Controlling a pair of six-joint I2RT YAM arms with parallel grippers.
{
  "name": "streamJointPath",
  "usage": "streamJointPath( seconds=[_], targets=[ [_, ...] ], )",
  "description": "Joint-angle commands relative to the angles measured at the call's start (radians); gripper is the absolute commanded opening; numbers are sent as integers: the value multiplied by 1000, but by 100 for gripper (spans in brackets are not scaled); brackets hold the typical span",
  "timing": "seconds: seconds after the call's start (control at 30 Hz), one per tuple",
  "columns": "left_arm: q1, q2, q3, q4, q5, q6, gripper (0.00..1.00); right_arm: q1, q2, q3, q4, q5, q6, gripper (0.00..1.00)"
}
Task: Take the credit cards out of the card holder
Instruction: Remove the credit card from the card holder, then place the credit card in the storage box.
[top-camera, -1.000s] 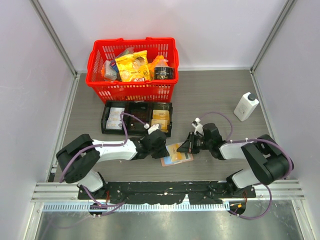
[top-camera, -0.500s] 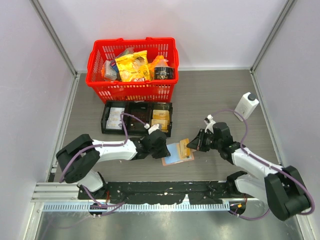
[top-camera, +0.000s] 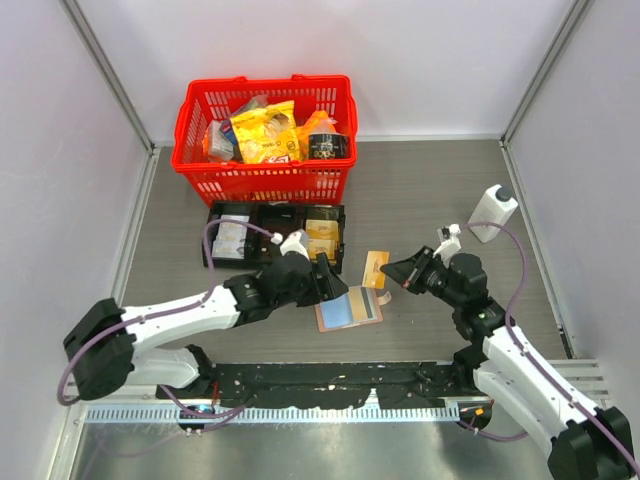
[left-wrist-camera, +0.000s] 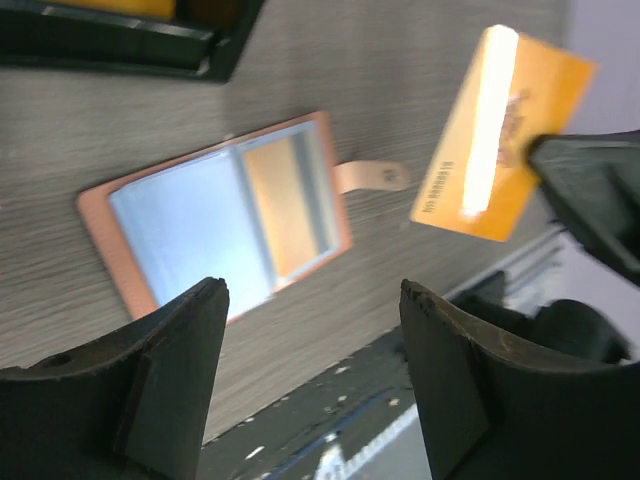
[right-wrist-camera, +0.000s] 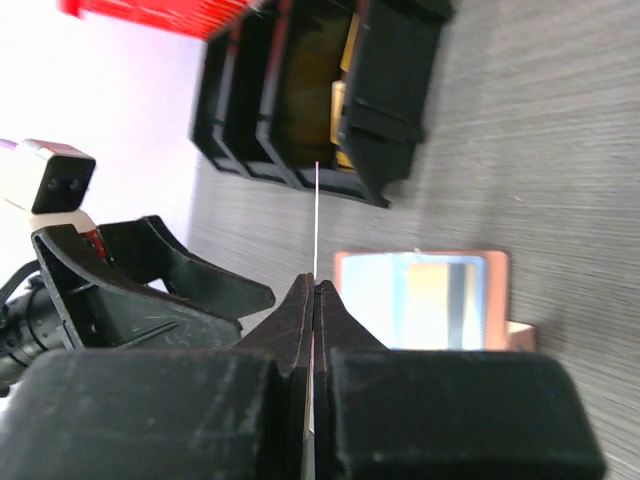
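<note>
The card holder (top-camera: 350, 310) lies open on the table, tan-pink outside and light blue inside. One yellowish credit card (left-wrist-camera: 290, 205) sits in its right-hand pocket. My right gripper (top-camera: 397, 272) is shut on a gold credit card (top-camera: 377, 268) and holds it in the air above and to the right of the holder. In the right wrist view that card (right-wrist-camera: 316, 215) shows edge-on between the closed fingers (right-wrist-camera: 300, 300). My left gripper (top-camera: 335, 285) hovers open just left of the holder; in its wrist view the gripper (left-wrist-camera: 310, 300) has nothing in the gap.
A black three-compartment tray (top-camera: 275, 235) with cards in it lies behind the holder. A red basket (top-camera: 265, 135) full of packets stands at the back left. A white bottle (top-camera: 492, 212) stands at the right.
My right gripper has drawn the gold card out of the holder and lifted it up and to the right. My left gripper has opened, let go of the holder and risen.
</note>
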Motion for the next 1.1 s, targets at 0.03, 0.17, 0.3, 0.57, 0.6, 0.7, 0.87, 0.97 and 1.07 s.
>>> streamJointPath(
  seconds=[0.03, 0.17, 0.3, 0.57, 0.6, 0.7, 0.87, 0.97, 1.07],
  targets=[
    [4, -157, -91, 254, -12, -10, 76, 22, -139, -85, 230, 62, 226, 1],
    [3, -210, -155, 383, -17, -29, 78, 51, -197, -112, 286, 101, 289, 1],
    [3, -215, -180, 472, -21, -36, 78, 82, -217, -132, 351, 130, 339, 1],
    [3, -132, -148, 644, 28, -26, 72, 231, -174, -132, 415, 231, 345, 1],
    [4, -123, -137, 643, 32, -24, 71, 246, -168, -132, 428, 251, 343, 1],
    [4, -95, -117, 636, 37, -23, 63, 303, -130, -129, 470, 285, 337, 1],
    [3, -111, -146, 659, 23, -44, 42, 346, -84, -133, 518, 320, 336, 1],
    [4, -138, -155, 649, 14, -35, 33, 358, -73, -138, 530, 328, 336, 1],
    [3, -155, -160, 633, 13, -24, 20, 361, -64, -136, 538, 325, 330, 1]
  ],
)
